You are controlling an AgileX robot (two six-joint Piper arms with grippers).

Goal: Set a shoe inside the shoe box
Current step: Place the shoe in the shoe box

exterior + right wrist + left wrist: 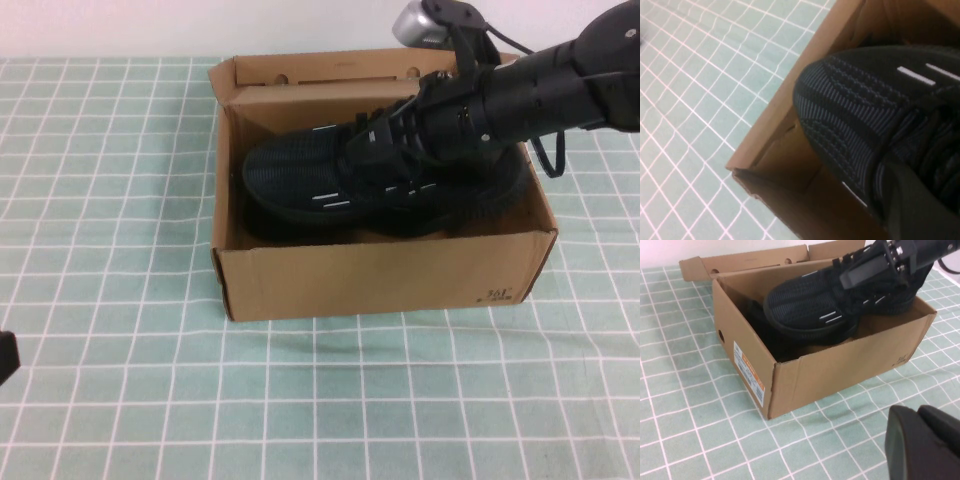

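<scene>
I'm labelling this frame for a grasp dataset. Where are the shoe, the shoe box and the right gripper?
shoe (290, 165), high view, on its toe mesh.
shoe box (370, 285), high view, on its front wall.
right gripper (385, 150), high view, at the shoe's laces, inside the box.

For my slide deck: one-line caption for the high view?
Right end effector lowers black shoe into open cardboard shoe box; left end effector parked at table's edge.

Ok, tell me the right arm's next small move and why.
Probably lower a little, then let go. The right gripper is shut on the shoe, whose toe rides high in the box, apparently atop another dark shoe. The left gripper waits on the table beside the box.
</scene>
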